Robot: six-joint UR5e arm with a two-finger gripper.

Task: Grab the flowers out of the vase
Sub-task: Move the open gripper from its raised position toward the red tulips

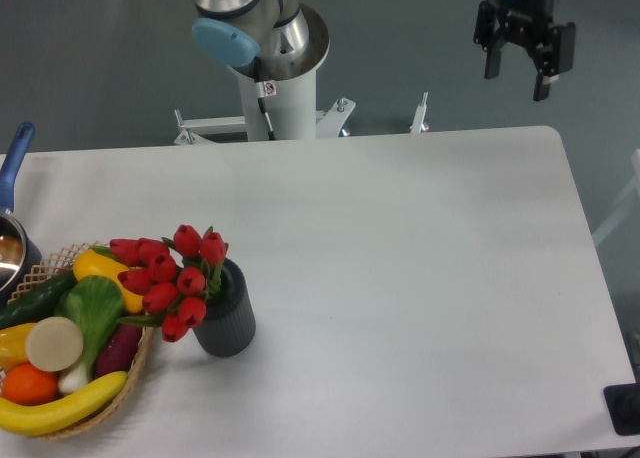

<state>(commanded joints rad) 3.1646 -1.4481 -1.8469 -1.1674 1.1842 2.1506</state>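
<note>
In the fixed camera view, the stems of the flowers (168, 280) are hiding inside the vase (228, 322), and the leaves are mostly lying concealed under the red buds. The bunch is leaning out of the mouth toward the left, its long axis running from the vase over the rim of the wicker basket (60, 433) of plastic produce. The vase is standing upright on the near left of the white surface (420, 278). The gripper (521, 76) is hanging far right, beyond the surface's edge, its fingers (492, 62) standing apart and holding nothing.
</note>
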